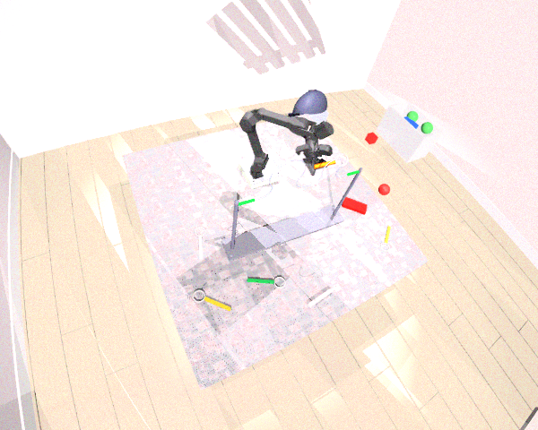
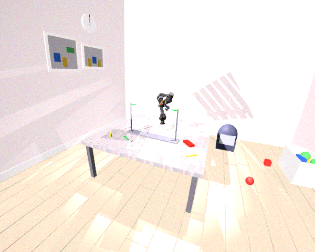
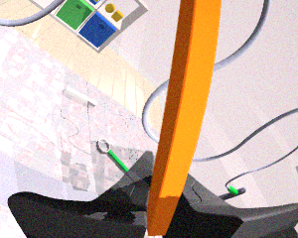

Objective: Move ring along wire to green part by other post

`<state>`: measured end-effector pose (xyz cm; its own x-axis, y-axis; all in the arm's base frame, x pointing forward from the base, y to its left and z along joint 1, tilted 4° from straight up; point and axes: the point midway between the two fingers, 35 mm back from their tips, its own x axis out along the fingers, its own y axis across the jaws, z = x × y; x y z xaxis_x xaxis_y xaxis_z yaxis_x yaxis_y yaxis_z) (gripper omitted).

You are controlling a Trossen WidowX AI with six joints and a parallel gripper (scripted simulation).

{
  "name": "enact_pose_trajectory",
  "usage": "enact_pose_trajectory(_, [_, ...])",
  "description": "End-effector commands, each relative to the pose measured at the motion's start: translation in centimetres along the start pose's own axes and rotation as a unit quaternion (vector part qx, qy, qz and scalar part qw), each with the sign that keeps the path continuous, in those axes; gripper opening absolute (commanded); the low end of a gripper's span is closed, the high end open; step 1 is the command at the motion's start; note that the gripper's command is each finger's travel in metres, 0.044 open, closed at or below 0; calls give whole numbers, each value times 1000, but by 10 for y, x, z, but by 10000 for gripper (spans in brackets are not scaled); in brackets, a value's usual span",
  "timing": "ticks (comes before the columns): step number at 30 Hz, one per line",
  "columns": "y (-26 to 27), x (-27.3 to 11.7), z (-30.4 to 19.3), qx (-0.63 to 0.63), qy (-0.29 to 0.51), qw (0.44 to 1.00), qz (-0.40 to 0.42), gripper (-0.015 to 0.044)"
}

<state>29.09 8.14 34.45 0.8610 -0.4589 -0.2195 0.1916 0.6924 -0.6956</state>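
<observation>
My gripper (image 1: pixel 314 167) (image 3: pixel 153 158) is shut on the orange handle (image 1: pixel 325 164) (image 2: pixel 161 102) (image 3: pixel 186 99), above and behind the stand, nearer the right post (image 1: pixel 346 194) in the top view. The handle runs out of the top of the wrist view. The ring is outside that view and too faint in the top and exterior views to tell how it sits around the wire. The grey wire (image 3: pixel 214 159) curves behind the handle in the wrist view; contact cannot be told. Green parts (image 1: pixel 247 202) (image 1: pixel 353 173) (image 2: pixel 133 104) (image 2: pixel 174 110) adjoin the left post (image 1: pixel 235 222) and right post.
A red block (image 1: pixel 354 205) (image 2: pixel 188 143) lies beside the right post. A green-handled wand (image 1: pixel 260 280) (image 3: pixel 118 160), yellow-handled wands (image 1: pixel 217 303) (image 1: pixel 387 234) and white-handled wands (image 1: pixel 322 296) (image 1: pixel 201 245) lie on the table. The wire has several bends around my gripper.
</observation>
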Motion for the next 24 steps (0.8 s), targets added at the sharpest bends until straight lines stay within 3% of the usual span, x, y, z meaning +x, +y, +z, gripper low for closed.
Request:
enact_pose_trajectory(1, [-9, 0, -1, -41, -4, 999, -26, -150])
enact_pose_trajectory(24, [-37, 0, 8, -231, -29, 964, -129, -150])
